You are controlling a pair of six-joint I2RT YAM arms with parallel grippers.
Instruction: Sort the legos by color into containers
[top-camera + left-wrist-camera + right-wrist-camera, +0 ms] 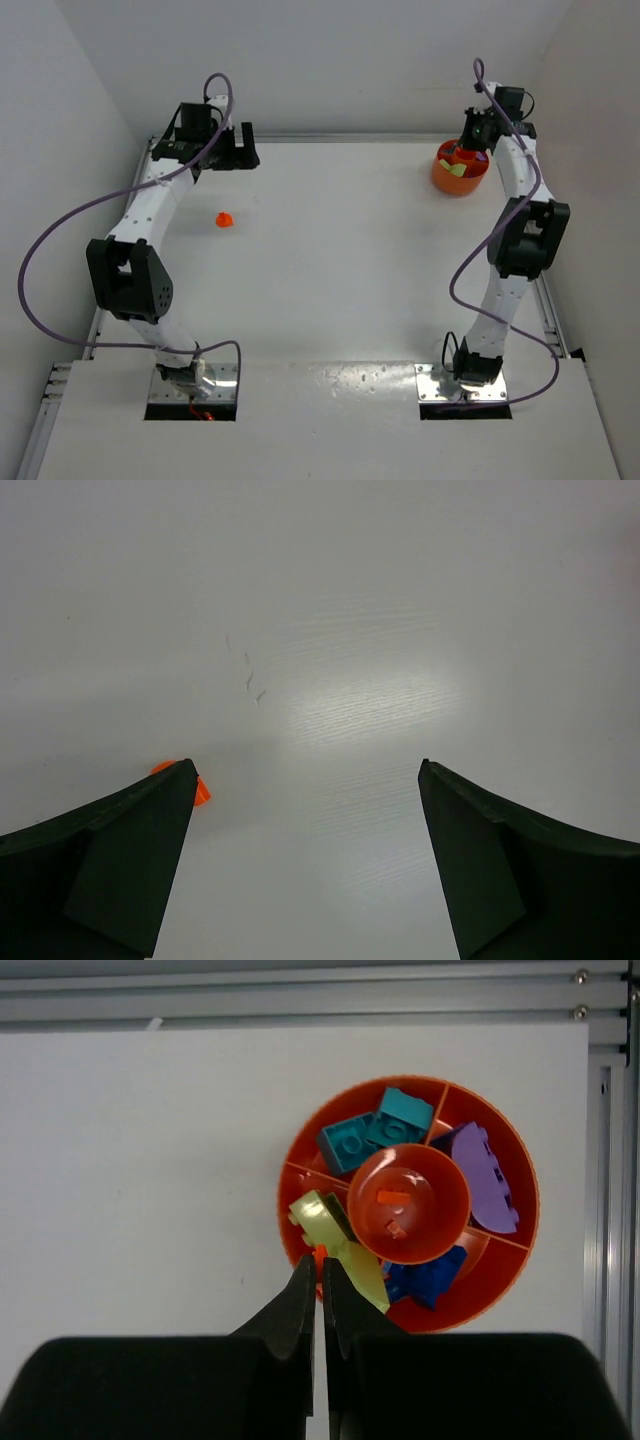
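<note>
Right pincer [318,1260] closed over the bowl [500,1285]; 1 orange lego [225,219] lies apart.

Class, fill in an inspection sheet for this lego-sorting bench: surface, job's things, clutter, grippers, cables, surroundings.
Surface: white table, with a glare patch near the arm bases.
Job's things: orange bowl at the far right, with sorted legos in teal, purple, blue and yellow-green; loose orange lego on the table at the left.
Clutter: nothing seen.
Grippers: left gripper open, high above the table; right gripper shut, tips over the bowl.
Cables: purple cables loop freely off both arms.
Surroundings: white walls; aluminium rails at the table edge.
</note>
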